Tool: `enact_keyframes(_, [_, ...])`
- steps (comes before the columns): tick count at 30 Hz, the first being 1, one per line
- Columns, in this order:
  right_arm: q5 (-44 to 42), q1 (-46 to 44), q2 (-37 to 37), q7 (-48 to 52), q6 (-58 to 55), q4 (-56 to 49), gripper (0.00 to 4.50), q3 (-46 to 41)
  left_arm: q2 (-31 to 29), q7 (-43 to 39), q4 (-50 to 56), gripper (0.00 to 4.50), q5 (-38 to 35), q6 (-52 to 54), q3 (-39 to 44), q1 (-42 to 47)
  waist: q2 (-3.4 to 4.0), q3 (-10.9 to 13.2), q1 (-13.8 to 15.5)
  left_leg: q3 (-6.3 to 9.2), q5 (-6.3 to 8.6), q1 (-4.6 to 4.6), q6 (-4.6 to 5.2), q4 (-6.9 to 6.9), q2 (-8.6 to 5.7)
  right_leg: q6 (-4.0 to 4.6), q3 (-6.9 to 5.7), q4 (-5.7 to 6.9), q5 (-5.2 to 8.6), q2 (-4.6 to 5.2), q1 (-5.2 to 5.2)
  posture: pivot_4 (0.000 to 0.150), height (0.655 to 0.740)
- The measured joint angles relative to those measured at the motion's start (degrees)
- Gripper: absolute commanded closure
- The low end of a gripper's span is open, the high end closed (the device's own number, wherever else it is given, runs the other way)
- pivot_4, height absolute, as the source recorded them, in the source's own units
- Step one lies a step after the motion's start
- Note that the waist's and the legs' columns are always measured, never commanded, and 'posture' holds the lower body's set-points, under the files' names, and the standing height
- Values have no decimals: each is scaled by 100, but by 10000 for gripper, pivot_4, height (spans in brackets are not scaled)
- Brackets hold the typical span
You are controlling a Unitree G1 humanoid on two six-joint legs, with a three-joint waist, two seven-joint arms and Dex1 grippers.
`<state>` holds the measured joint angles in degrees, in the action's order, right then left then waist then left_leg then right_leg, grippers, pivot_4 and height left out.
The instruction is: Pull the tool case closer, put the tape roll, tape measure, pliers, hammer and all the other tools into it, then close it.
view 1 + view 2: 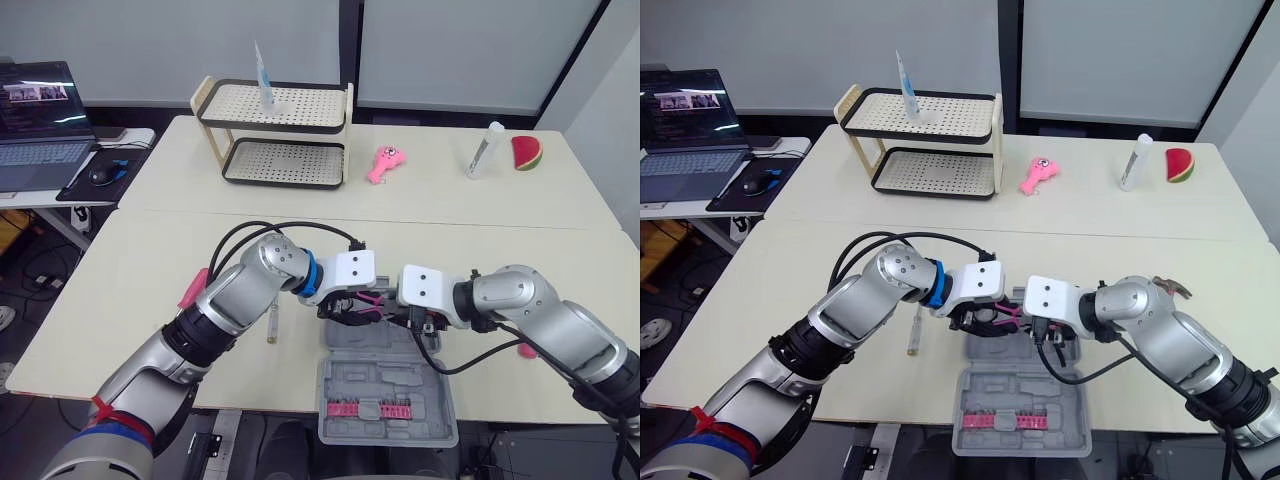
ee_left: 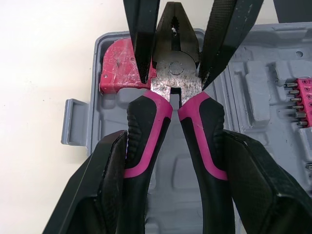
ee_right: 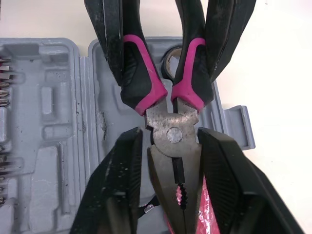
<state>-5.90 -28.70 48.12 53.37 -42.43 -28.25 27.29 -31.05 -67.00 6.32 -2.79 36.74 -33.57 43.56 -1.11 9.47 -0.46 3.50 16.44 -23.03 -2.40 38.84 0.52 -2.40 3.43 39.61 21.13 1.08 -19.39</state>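
A thin screwdriver (image 1: 272,325) lies on the cream table (image 1: 130,300), just left of the open grey tool case (image 1: 372,378). The case sits at the table's front edge, with a pink bit holder (image 1: 367,408) in its nearer half.

The left tool (image 2: 175,146) reaches in from the left and is clenched on the pink-and-black handles of the pliers (image 2: 175,80), one finger pressed against each handle's outer side. The pliers hang over the case's farther half, above its moulded recesses. Below their head, a pink-red item (image 2: 119,70) sits in a corner compartment; too little of it shows to name it.

The right tool (image 3: 173,141) comes from the right and clamps the same pliers at the metal head, its fingers against either side of the pivot.

Along the back are a laptop (image 1: 40,125) on a side desk, a two-tier rack (image 1: 285,135), a pink toy (image 1: 384,163), a white bottle (image 1: 484,150) and a watermelon slice (image 1: 527,153).
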Motion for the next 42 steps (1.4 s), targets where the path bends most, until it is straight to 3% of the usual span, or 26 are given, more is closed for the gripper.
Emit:
enact_keyframes(3, [29,0,-44,39,36,39,32047,-1,-15,-27,1,19160,-2,-2,0,-13,0,0,-2,0,0,1,0,0,0,0,0,2,0,0,-1,1500,7400])
enact_keyframes(9, [74,0,-78,101,182,56,32049,-10,-14,-182,31,917,-171,-108,46,-128,0,0,-2,-1,0,1,0,0,0,0,0,4,0,0,-2,1500,7400])
enact_keyframes(10, [73,1,-68,134,222,56,32049,-26,-14,-215,42,0,-240,-136,116,-185,0,0,-2,0,0,1,0,1,1,0,0,5,0,1,-3,1500,7400])
enact_keyframes(15, [66,5,49,204,331,57,32050,-159,-221,-254,124,0,-505,-260,607,-383,0,0,-7,0,0,1,0,1,2,0,1,7,0,2,-4,1500,7400])
enact_keyframes(21, [65,-67,317,485,427,53,32050,-289,-1247,-791,365,0,-1080,-729,1601,-1098,4,2,-104,0,0,0,0,-4,8,0,4,24,0,11,-25,1500,7400])
enact_keyframes(27, [268,-442,638,971,731,62,32052,-241,-1804,-1136,479,0,-1349,-1623,2294,-2069,9,5,-122,-3,1,1,1,-6,7,0,6,23,0,16,-28,1500,7400])
enact_keyframes(42, [1268,-643,-147,1264,965,896,32076,782,-2098,-888,798,0,-1136,-2670,2478,-2929,15,9,-128,-3,1,0,1,-7,7,1,6,32,0,13,-36,1500,7400])
